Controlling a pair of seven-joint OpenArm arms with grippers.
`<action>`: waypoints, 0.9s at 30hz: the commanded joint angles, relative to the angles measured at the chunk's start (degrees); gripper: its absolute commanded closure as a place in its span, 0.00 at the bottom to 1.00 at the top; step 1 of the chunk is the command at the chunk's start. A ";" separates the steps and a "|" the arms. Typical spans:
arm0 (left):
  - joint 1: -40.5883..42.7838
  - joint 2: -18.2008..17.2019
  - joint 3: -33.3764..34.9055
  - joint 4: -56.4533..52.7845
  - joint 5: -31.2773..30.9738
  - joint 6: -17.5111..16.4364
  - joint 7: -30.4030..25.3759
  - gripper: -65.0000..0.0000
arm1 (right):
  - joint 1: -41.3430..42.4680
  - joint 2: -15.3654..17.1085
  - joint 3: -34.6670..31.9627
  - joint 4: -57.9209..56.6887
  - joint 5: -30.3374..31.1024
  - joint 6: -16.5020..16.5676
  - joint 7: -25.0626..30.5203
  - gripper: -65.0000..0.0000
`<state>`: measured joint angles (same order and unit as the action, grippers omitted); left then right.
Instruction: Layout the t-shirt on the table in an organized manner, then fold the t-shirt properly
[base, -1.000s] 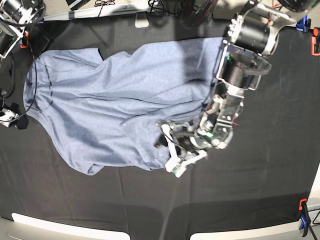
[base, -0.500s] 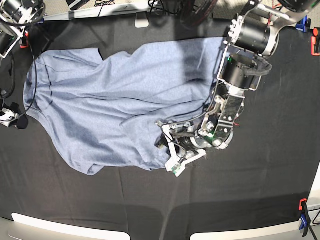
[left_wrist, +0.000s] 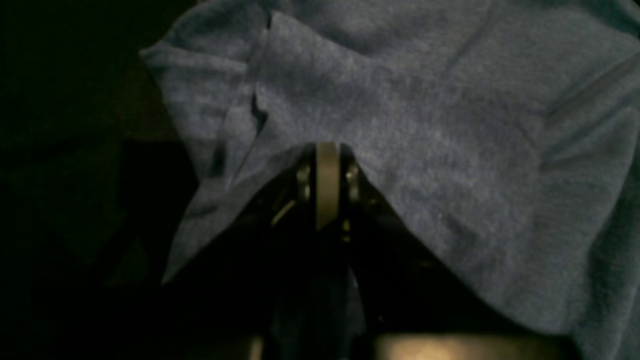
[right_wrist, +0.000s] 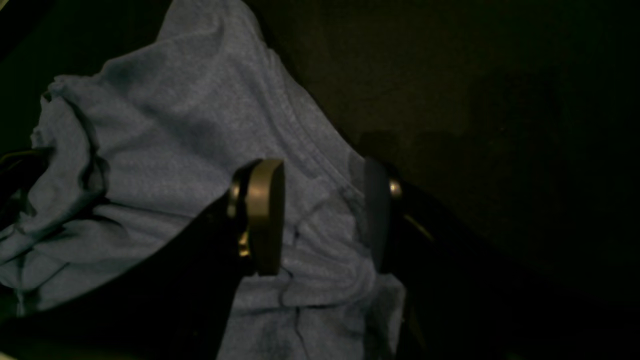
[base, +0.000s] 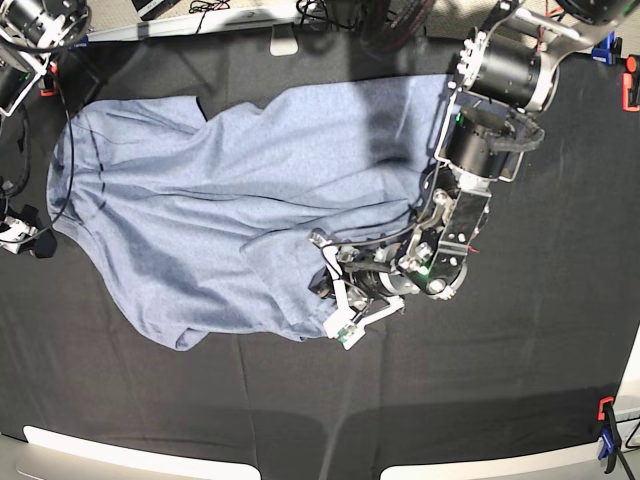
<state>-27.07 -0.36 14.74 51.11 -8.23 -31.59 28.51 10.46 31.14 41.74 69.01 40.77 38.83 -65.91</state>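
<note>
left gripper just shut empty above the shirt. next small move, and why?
Probably open the left gripper and lower it to the shirt's edge. The left gripper is shut but empty above the t-shirt, and the cloth lies bunched and creased on the table. The right gripper stands open over another rumpled edge, so it holds no cloth yet either.

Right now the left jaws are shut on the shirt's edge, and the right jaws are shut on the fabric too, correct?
Neither half is right. The left gripper is shut but empty above the shirt, as its wrist view shows. But the right gripper is not shut: the right wrist view shows its jaws standing apart, with bunched fabric between them, not clamped.
</note>
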 joint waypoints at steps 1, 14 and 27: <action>-2.01 0.28 -0.02 0.98 -1.05 -0.35 -1.53 1.00 | 1.14 1.55 0.20 0.85 1.44 0.42 0.98 0.61; -2.34 0.31 -0.02 0.94 6.97 5.46 -12.09 0.61 | 1.14 1.55 0.20 0.85 1.44 0.42 0.96 0.61; -2.60 0.37 -0.02 -6.32 7.15 8.02 -14.12 0.61 | 1.14 1.55 0.20 0.85 1.46 0.42 0.98 0.61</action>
<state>-27.66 -0.51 14.72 43.94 -0.19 -23.16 16.05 10.46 31.14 41.74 69.01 40.95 38.83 -65.89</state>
